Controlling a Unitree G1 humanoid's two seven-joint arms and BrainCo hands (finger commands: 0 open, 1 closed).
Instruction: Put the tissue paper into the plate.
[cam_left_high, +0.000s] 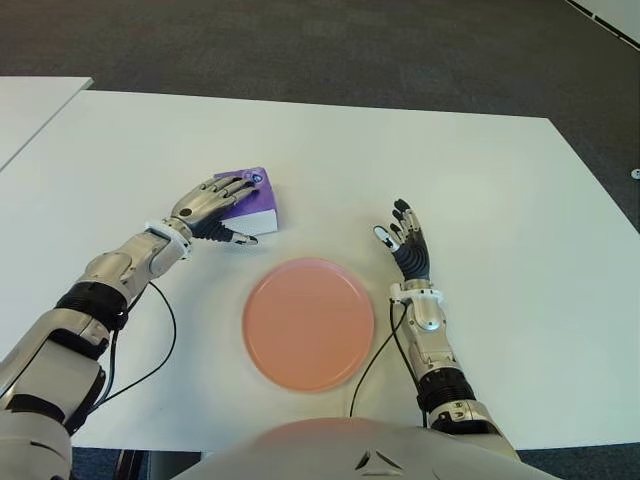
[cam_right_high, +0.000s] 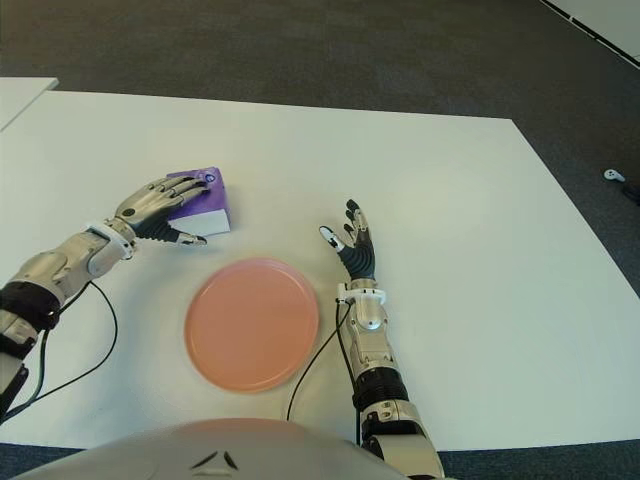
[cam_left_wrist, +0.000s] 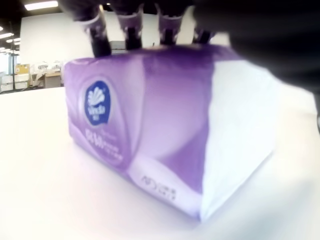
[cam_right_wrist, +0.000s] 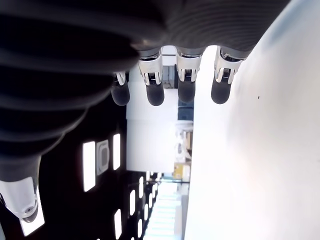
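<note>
Tissue pack (cam_left_high: 254, 201) under left hand (cam_left_high: 212, 204), fingers draped on top, ungripped; right hand (cam_left_high: 407, 240) spread, empty.

The purple tissue pack (cam_left_wrist: 150, 130) carries a round blue logo (cam_left_wrist: 96, 104) with small white lettering too blurred to read; lines of print below it are equally illegible.
</note>
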